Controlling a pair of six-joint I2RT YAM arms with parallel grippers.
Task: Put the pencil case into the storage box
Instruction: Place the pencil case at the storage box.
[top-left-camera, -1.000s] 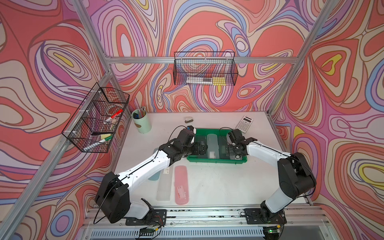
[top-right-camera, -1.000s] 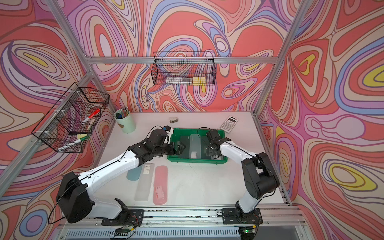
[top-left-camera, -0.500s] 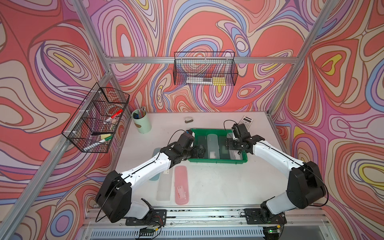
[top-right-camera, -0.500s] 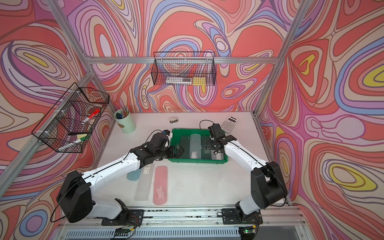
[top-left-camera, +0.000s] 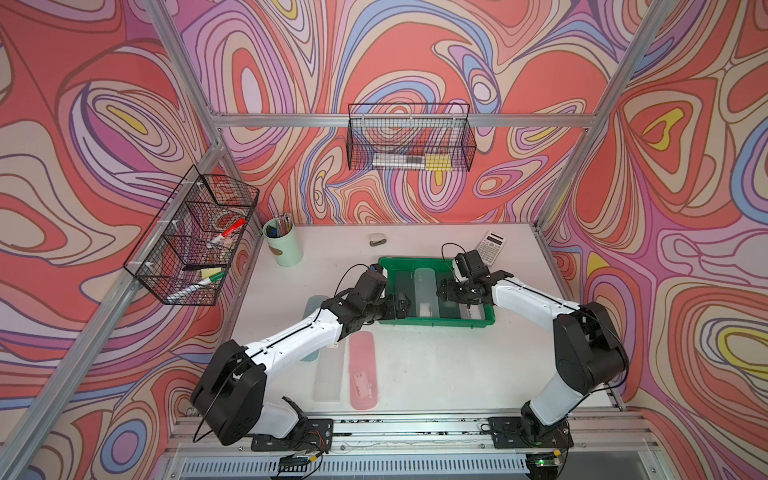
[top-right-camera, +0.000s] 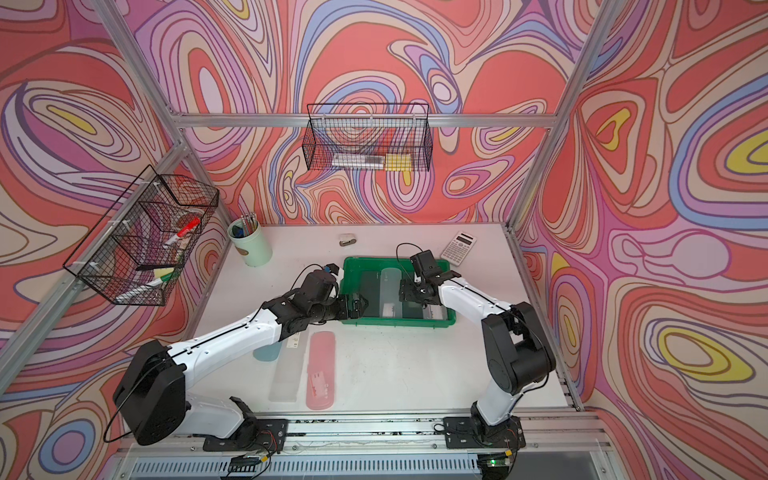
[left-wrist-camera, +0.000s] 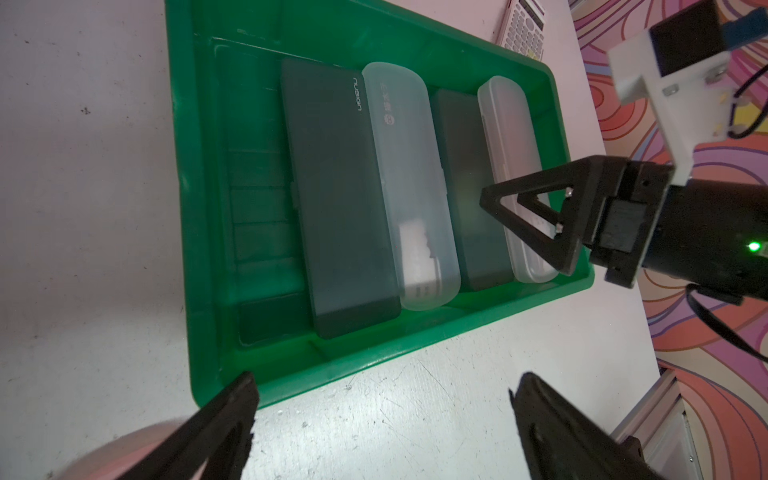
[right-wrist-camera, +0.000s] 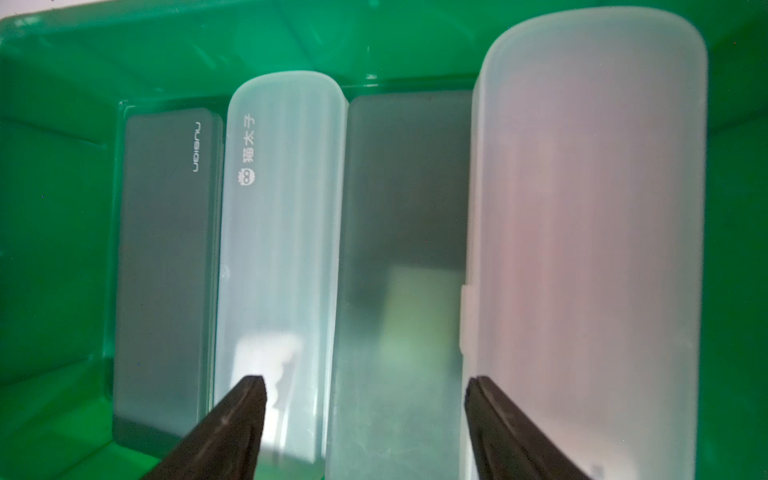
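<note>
Over the green storage box (top-left-camera: 436, 325), the right gripper (right-wrist-camera: 365, 380) hung half-open and empty on a bent arm, above four pencil cases (left-wrist-camera: 332, 199) lying side by side inside. At the box's left edge the left gripper (left-wrist-camera: 386, 376), arm outstretched, hovered wide open.

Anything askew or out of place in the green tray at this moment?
Possibly. In the storage box, the end frosted pencil case seems to ride higher than the others, its edge overlapping the smoky case beside it instead of lying flat. Nothing else stands out.
</note>
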